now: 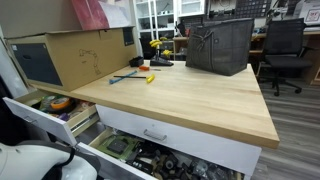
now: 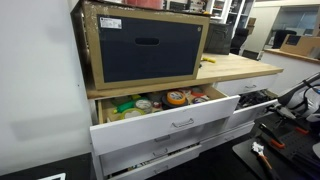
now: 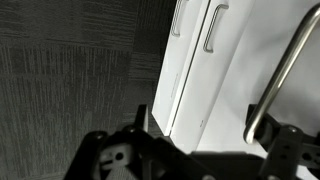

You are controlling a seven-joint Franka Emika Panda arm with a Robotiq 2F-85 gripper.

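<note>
Below the wooden countertop, right up against the white drawer fronts, your gripper hangs with its fingers spread wide and nothing between them. The metal handle bar is the thing nearest it. It runs down close beside one finger in the wrist view, and I cannot tell whether they touch. The spread looks wide enough to take the bar, which would explain why you carry the gripper this way.

The top drawer under the countertop is pulled out, so its tape rolls lie exposed from above. On the countertop, the cardboard box sits at one end, clear of the drawers.

You hold your arm low, under countertop height, with the wrist camera looking along the fronts toward the grey floor. A white link shows at the edge of an exterior view.
</note>
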